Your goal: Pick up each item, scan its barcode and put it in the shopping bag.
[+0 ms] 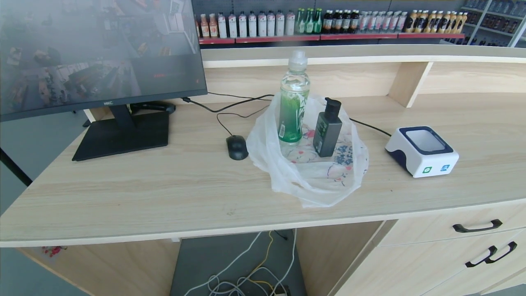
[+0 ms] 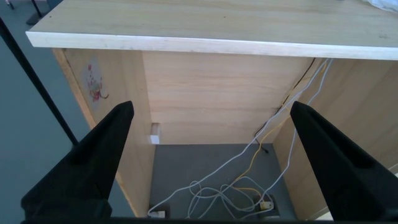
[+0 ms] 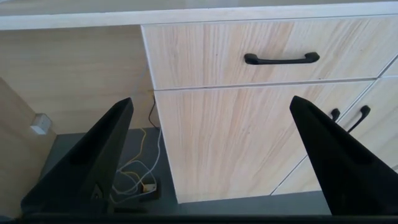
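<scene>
Your jaws stand released on both arms: the left gripper (image 2: 210,109) is spread wide and holds nothing, and so is the right gripper (image 3: 211,102). Both sit low, below the edge of the counter (image 1: 164,189). The left one faces the open recess with the cables (image 2: 217,193), the right one faces the drawer front (image 3: 261,81). Everything you need is therefore up and forward of the jaws, on the counter top. The green drink bottle (image 1: 293,107) and the dark pump bottle (image 1: 327,130) stand upright just beside each other on the spread shopping bag (image 1: 316,181), its plastic slumped around their bases. Whether either has been scanned, you cannot tell from here. Both long axes are vertical, so I judge a level, side-on grip suits them better than one from above. The pump bottle is on the side toward the scanner (image 1: 422,151), which makes your right arm the likely nearer choice. The green bottle stands toward your left arm's side.
</scene>
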Robot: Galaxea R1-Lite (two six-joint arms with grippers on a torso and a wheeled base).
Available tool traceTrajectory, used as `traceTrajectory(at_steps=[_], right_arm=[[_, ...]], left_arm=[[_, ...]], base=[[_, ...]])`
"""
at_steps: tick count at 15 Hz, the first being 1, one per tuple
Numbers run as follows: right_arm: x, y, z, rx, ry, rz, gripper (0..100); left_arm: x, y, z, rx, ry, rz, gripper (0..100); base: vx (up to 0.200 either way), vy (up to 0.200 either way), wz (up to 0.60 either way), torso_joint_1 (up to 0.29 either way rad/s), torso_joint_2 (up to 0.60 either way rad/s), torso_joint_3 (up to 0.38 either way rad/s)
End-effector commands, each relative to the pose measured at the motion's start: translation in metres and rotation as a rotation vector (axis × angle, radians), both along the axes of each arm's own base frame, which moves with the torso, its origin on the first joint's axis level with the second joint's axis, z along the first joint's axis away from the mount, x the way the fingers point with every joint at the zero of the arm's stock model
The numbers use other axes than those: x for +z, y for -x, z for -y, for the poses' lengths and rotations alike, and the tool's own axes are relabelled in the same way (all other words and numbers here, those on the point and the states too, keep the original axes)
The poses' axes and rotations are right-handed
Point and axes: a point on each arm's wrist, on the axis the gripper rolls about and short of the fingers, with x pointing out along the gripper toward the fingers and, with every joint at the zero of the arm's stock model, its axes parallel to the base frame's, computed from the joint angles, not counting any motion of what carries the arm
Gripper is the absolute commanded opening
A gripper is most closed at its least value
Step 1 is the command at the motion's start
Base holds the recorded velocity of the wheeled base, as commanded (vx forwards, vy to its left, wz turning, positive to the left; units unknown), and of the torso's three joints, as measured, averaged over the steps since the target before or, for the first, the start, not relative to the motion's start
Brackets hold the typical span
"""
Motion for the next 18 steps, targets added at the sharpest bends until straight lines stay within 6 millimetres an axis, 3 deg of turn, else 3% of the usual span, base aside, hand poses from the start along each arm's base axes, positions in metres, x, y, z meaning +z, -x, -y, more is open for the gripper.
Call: traceTrajectory(at_steps=[1,18], right_arm=[[0.0,-0.0001,0.0,0.0,0.0,-0.001,100],[0.0,-0.0001,0.0,0.0,-0.014,-0.001,100]], left_arm=[[-0.0001,0.0,0.0,0.001,0.001,0.0,100],[-0.0001,0.0,0.0,0.001,-0.001,0.0,100]], base=[[0.0,-0.2,0.0,-0.012,0.01,0.002],[0.0,-0.2,0.0,0.004,0.0,0.002]])
